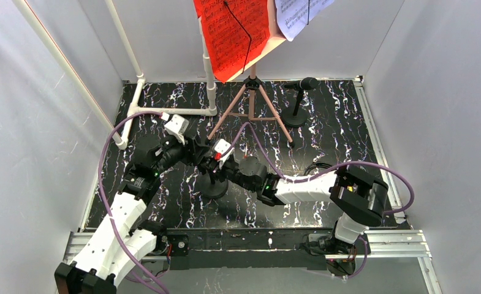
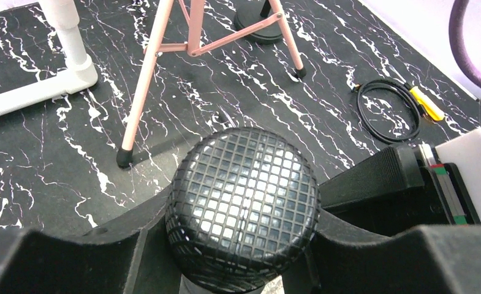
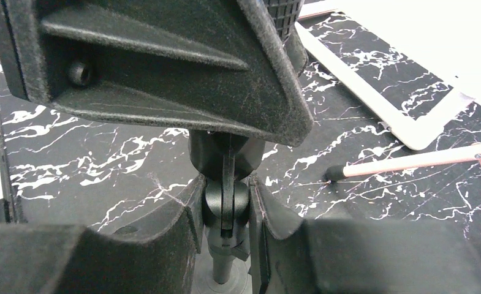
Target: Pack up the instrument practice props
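The pink sheet-music rack (image 1: 252, 107) stands at the back centre on tripod legs (image 2: 143, 79). It holds a red sheet (image 1: 234, 30) and a white sheet (image 1: 299, 15). One black microphone (image 1: 306, 83) stands on its round base (image 1: 296, 117) at the back right. The second microphone stands mid-table on its base (image 1: 213, 187). My left gripper (image 2: 244, 245) is shut on its mesh head (image 2: 244, 196). My right gripper (image 3: 225, 214) is shut on the stand's pivot joint (image 3: 225, 199) just below, above the base (image 3: 222, 282).
The white plastic pipe frame (image 1: 164, 111) stands at the back left and also shows in the left wrist view (image 2: 66, 37). A coiled black cable with a yellow plug (image 2: 388, 110) lies to the right. White walls enclose the black marbled mat (image 1: 323, 208).
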Robot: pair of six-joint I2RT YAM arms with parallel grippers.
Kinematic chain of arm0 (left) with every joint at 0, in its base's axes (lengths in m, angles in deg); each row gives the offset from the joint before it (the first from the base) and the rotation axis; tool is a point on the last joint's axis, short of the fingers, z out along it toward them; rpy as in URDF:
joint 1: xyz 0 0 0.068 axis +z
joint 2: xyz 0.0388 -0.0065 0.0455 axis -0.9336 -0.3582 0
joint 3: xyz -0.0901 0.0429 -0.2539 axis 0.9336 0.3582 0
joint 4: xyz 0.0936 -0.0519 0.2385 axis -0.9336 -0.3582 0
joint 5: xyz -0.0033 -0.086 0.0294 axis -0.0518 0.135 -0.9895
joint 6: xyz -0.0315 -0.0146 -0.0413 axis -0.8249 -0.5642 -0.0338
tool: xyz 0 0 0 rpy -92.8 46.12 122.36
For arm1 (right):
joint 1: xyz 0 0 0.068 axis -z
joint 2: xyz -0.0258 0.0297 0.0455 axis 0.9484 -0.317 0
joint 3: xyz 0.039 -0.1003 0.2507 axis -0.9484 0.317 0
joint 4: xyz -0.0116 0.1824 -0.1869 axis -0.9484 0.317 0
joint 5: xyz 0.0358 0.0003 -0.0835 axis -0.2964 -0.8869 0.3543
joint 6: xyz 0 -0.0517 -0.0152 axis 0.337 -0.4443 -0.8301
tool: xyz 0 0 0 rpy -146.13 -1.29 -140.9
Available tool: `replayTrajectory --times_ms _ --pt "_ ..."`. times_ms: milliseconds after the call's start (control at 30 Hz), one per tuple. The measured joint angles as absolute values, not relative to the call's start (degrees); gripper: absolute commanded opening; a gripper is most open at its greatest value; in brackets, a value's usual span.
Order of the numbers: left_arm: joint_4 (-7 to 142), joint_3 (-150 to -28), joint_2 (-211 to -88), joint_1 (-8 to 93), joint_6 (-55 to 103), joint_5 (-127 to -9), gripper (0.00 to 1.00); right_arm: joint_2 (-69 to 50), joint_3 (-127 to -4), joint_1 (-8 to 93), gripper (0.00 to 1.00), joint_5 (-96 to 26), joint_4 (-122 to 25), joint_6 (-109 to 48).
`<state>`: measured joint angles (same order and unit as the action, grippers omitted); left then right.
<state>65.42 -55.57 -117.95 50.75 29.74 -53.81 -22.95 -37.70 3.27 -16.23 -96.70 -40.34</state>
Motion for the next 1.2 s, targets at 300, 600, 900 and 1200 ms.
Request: replayTrajectory --times_ms 300,600,900,1200 --pt "65.4 -57.1 -119.8 50.7 28.6 -55.6 0.00 -24.5 -37.8 3.6 0.01 -15.2 -99.3 -39.9" --pt "63.4 -58.7 -118.8 50.7 27.9 -56.7 0.00 -25.8 -38.0 3.3 0.01 -14.4 -102.4 -39.8" --pt "59.5 -63.9 -118.8 51.3 27.6 -56.8 0.00 -26.3 -38.9 3.1 0.01 -13.2 -104.5 -39.8" --pt "57.0 -68.1 -118.8 51.7 27.7 -57.3 0.00 -27.7 -40.3 2.8 0.01 -12.4 -103.6 -39.9"
